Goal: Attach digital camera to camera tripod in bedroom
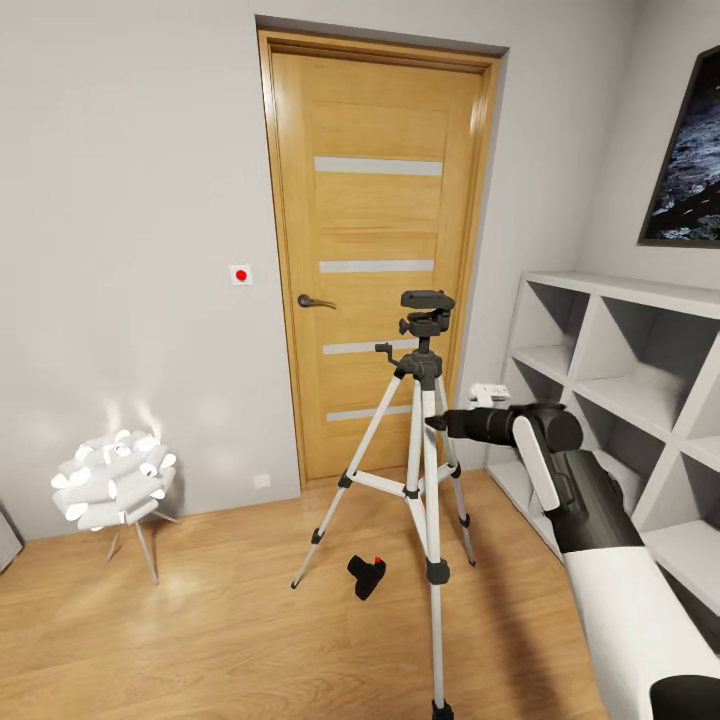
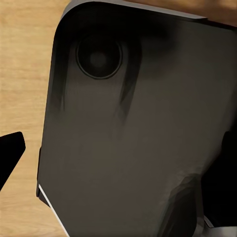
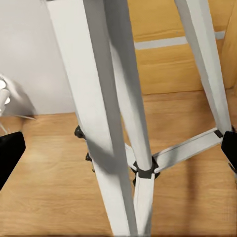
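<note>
Setting: room in a home. Evidence: wood-plank floor (image 1: 200, 620), plain grey walls, panelled wooden door (image 1: 385, 260) with lever handle, white cubby shelving (image 1: 640, 400), framed dark picture (image 1: 690, 160), white flower-shaped floor lamp (image 1: 112, 480) glowing by the wall.

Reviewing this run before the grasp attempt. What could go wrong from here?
1. The right arm is extended right up against the camera tripod; a swing could likely knock it over.
2. The digital camera lies on the floor between the tripod legs, so reaching it risks hitting a leg.
</note>
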Available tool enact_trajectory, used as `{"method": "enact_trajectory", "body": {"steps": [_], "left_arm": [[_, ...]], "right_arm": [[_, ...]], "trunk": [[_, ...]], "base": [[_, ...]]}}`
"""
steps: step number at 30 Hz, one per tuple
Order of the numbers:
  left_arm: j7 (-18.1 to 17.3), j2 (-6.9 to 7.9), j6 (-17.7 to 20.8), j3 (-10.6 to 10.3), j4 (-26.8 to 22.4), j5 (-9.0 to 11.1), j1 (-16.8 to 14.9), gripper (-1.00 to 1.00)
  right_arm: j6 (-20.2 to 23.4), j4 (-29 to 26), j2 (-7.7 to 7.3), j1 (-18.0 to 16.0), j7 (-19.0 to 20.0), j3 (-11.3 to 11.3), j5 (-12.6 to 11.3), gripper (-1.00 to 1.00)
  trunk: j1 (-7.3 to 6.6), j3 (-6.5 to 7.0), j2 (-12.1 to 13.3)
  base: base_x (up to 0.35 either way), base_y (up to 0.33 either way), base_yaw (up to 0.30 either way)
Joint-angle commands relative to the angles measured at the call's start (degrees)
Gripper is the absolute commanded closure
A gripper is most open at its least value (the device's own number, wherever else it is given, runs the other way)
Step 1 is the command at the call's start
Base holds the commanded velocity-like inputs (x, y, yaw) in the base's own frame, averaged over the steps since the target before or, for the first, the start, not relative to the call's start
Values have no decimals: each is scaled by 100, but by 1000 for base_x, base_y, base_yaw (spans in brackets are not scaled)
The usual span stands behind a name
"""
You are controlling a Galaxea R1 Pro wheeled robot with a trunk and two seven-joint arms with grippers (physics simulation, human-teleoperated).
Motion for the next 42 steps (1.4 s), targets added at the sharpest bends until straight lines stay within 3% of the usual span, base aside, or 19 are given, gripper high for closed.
{"method": "enact_trajectory", "body": {"steps": [1,12,20,42], "left_arm": [[0,3,-7,-6,-9,38,3,-100],[0,-1,-7,-6,-7,38,3,-100],[0,-2,-7,-5,-9,37,3,-100],[0,1,-7,-6,-9,38,3,-100]], "right_arm": [[20,55,37,-4,9,6,-1,-100],[20,129,124,-3,11,38,0,-100],[20,165,124,-4,-5,433,35,-100],[-20,176,117,-4,-72,492,480,-100]], "trunk": [[0,-5,-3],[0,-5,-3],[0,-5,-3],[0,-5,-3]], "base": [[0,0,0],[0,0,0],[0,0,0],[0,0,0]]}}
